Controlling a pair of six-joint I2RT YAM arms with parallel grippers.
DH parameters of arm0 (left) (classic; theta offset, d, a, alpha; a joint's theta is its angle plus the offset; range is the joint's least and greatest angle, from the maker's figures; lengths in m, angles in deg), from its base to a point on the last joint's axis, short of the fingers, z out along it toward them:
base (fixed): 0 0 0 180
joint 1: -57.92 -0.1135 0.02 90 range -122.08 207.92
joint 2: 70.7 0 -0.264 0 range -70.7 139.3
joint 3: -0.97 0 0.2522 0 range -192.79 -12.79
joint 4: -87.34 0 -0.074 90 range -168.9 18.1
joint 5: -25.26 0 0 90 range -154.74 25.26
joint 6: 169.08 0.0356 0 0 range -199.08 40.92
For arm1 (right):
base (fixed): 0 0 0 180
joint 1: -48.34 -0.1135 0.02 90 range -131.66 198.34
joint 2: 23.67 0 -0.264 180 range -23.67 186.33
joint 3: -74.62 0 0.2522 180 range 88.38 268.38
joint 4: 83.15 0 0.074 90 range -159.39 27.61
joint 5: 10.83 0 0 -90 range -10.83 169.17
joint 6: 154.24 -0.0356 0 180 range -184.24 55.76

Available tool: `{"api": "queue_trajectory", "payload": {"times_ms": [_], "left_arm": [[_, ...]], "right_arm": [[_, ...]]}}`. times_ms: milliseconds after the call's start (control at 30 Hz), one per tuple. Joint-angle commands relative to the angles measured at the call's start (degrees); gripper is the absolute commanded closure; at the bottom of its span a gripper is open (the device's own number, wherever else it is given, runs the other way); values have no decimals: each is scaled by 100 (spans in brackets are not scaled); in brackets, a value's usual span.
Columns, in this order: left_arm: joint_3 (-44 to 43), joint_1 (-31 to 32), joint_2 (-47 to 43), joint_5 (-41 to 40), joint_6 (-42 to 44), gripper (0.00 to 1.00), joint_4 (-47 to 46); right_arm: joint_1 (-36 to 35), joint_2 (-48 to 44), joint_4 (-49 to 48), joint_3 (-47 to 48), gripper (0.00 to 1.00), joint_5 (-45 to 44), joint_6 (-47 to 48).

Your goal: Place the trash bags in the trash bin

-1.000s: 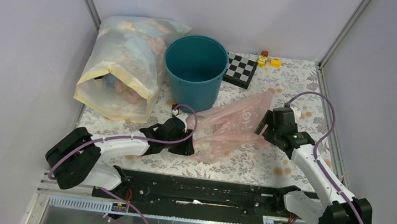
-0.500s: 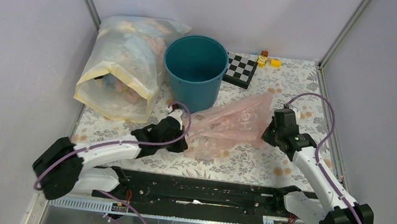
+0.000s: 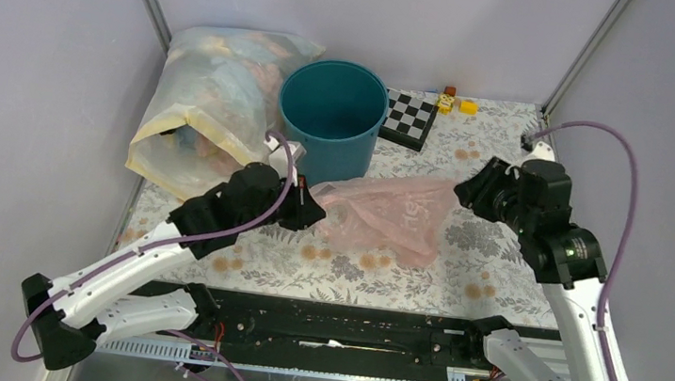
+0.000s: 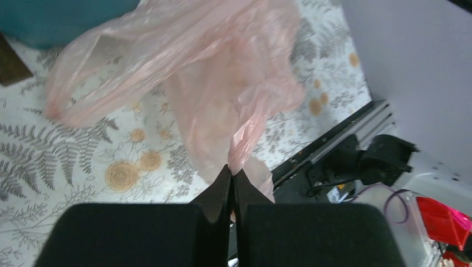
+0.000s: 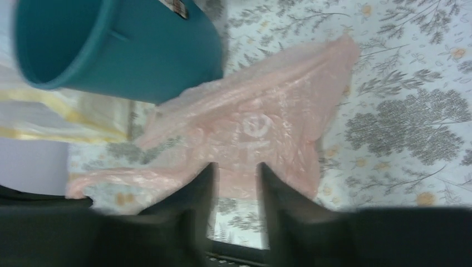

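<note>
Trash bag (image 3: 388, 210) mid-frame, hanging from one jaw set: left jaws clamped shut on its left corner; right jaws parted and empty, clear of the bag.

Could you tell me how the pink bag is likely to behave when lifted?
Probably floppy: the bag sags and creases where the left gripper pinches it with shut jaws. Likely very light, being thin see-through film. It may catch on the rim of the bin rather than drop straight in.

The trash bin's (image 3: 342, 158) mouth gapes free overhead, though a stuffed sack (image 3: 209, 111) crowds its left.
</note>
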Motion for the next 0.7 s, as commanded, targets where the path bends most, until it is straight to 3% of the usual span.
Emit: {"api": "queue_trajectory", "payload": {"times_ms": [0, 33, 100, 367, 500, 667], "left_arm": [[-731, 20, -105, 148, 266, 100, 413], [-757, 24, -70, 148, 282, 100, 454], [-629, 22, -17, 194, 270, 100, 474], [345, 16, -241, -317, 230, 100, 378], [536, 13, -236, -499, 265, 100, 428], [603, 15, -135, -498, 321, 100, 385]], "right_arm": [[28, 150, 760, 885, 33, 66, 240], [31, 151, 773, 846, 18, -7, 236], [25, 121, 731, 558, 11, -93, 184], [26, -96, -791, -1925, 8, 456, -264], [26, 359, -1534, -2432, 11, 206, -365], [28, 941, -1969, -2393, 9, -397, -337]]}}
